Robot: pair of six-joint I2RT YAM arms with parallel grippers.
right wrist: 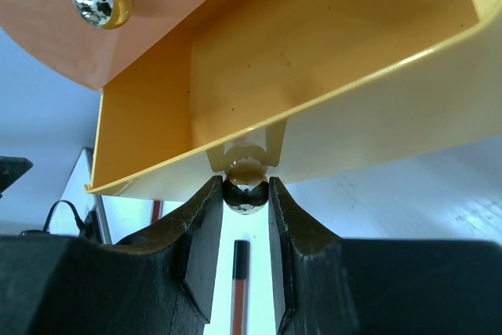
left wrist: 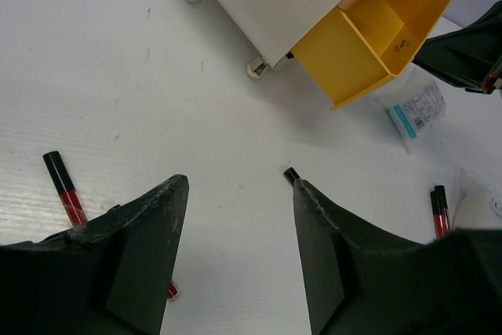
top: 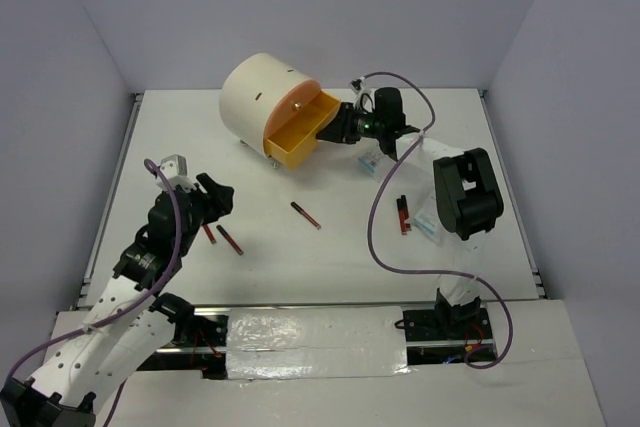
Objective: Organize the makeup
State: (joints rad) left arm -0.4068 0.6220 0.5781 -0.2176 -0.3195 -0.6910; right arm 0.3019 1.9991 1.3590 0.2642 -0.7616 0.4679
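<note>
While the right gripper [right wrist: 246, 198] clamps the drawer knob [right wrist: 246, 194] at twelve o'clock, we expect the spread left gripper [left wrist: 241, 186] to take a stick [left wrist: 64, 187].

Bright, even light came from above; shadows on the bench [top: 330, 267] were soft, the right tool [right wrist: 245, 192] slightly blurred.

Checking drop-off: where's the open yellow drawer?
Top view, back centre: yellow plastic drawer juts from the cream cylindrical chest, right hand shut on its knob.
</note>
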